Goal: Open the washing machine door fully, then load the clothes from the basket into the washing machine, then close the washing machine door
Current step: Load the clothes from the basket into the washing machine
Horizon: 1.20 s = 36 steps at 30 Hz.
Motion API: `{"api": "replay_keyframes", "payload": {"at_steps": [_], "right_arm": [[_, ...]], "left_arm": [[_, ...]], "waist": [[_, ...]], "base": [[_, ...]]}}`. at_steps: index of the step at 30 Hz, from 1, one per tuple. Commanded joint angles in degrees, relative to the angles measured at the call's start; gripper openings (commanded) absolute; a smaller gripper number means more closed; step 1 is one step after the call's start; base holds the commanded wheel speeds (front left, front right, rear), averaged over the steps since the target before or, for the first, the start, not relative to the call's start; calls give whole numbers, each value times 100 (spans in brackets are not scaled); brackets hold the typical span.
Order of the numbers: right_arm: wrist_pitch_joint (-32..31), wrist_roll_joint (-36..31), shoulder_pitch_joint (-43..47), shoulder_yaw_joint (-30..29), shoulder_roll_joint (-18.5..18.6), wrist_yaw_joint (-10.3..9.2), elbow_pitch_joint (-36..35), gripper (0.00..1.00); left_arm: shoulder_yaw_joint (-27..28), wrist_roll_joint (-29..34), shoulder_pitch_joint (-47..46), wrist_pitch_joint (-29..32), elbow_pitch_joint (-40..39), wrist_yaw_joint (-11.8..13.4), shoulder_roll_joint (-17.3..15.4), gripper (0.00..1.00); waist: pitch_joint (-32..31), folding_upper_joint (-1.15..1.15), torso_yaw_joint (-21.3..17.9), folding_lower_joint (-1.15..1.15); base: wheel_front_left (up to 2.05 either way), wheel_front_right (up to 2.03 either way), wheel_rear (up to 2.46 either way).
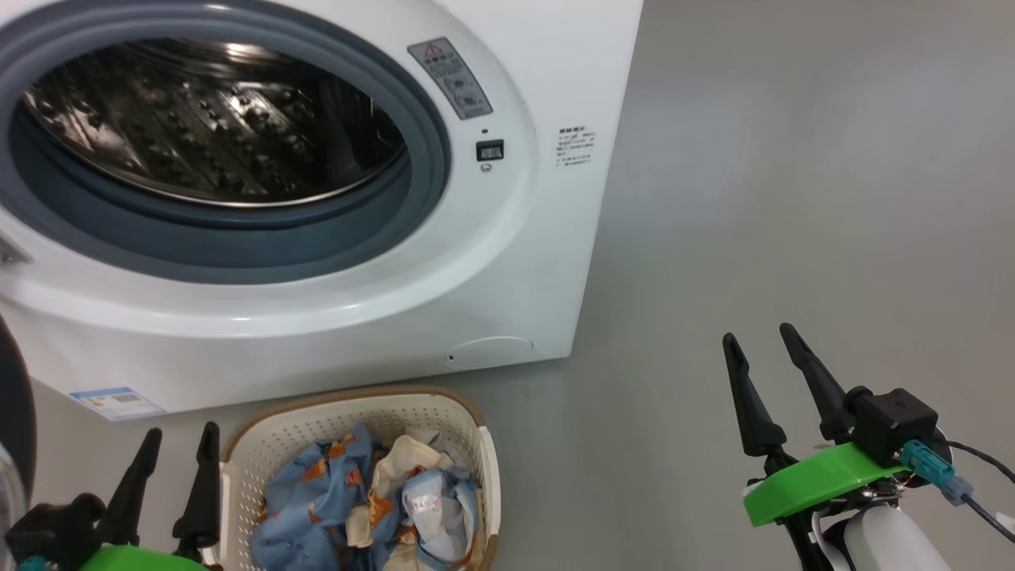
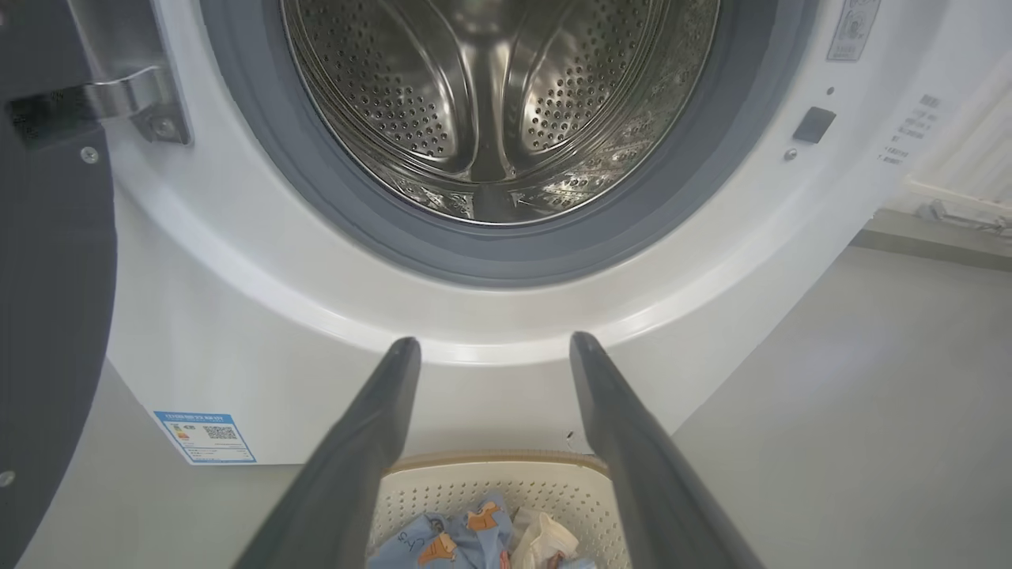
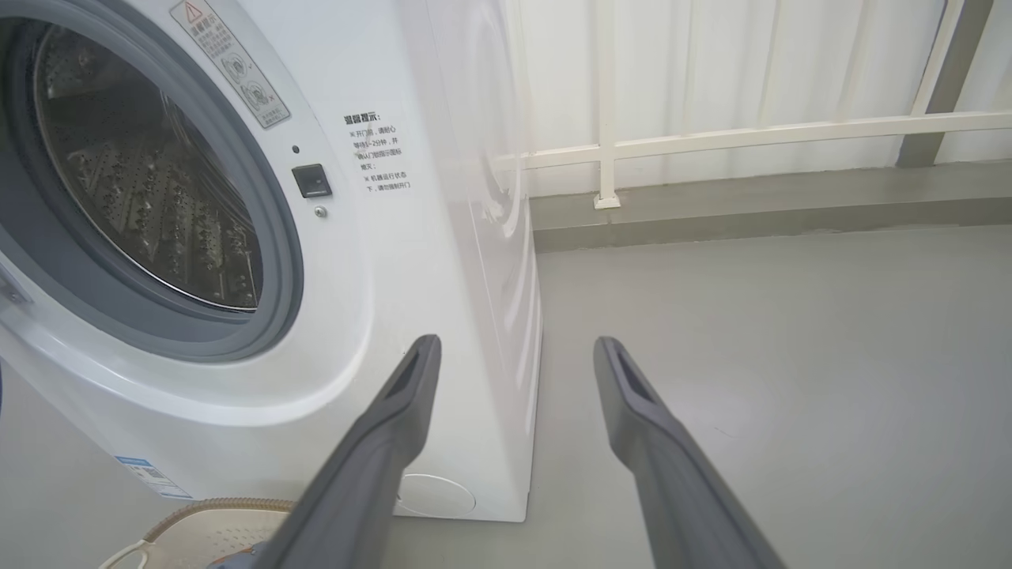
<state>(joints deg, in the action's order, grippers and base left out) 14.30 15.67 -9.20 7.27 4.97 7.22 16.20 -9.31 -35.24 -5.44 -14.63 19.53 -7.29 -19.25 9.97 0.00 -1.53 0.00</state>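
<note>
Head view, closest in: the left gripper (image 1: pixel 181 433) sits at the lower left, fingers spread wide with nothing between them, just beside the basket (image 1: pixel 341 400). The right gripper (image 1: pixel 757 333) is over at the lower right, equally spread and empty, well apart from the basket above bare floor (image 1: pixel 793 198).

Now the load. The clothes (image 1: pixel 333 484) lie heaped in the basket, blue printed fabric tangled with cream pieces. I'd call them light, limp and floppy; they'll drape and trail off the fingers, and one piece may drag another up with it. The best hold looks like a deep pinch into the bunched mound at the top of the heap, not a flat edge. The basket looks light too, so a snagged garment could tug it along.

Beyond it stands the washing machine (image 1: pixel 507 262). Its steel drum (image 2: pixel 490 95) is exposed and looks empty. The washing machine door (image 2: pixel 47 276) is swung out to the left on its metal hinge (image 2: pixel 134 99).
</note>
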Motion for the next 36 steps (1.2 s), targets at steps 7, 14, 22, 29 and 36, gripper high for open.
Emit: {"api": "replay_keyframes", "payload": {"at_steps": [7, 14, 22, 29, 36], "right_arm": [[70, -222, -288, 36, -150, 26, -268, 100], [70, -282, -418, 34, -204, 26, -398, 100], [70, -73, -604, 140, -208, 26, -545, 100], [70, 25, -776, 234, -209, 26, -645, 100], [70, 59, -853, 232, -209, 26, -753, 100]], "left_arm": [[-365, -439, -529, -37, 243, -19, -488, 100], [-1034, -798, -884, -31, 669, -19, -750, 100], [-2093, -1116, -1487, 185, 1279, -19, -1026, 100], [-2899, -1384, -2035, 301, 1948, -19, -1161, 100], [-3373, -1756, -2370, 267, 2507, -20, -1194, 100]], "waist": [[575, 0, -143, 0], [976, 0, -222, 0], [1472, 0, -309, 0], [1840, 0, -456, 0], [2134, 0, -582, 0]], "base": [[0, 0, 0], [0, 0, 0], [0, 0, 0], [0, 0, 0], [0, 0, 0]]}}
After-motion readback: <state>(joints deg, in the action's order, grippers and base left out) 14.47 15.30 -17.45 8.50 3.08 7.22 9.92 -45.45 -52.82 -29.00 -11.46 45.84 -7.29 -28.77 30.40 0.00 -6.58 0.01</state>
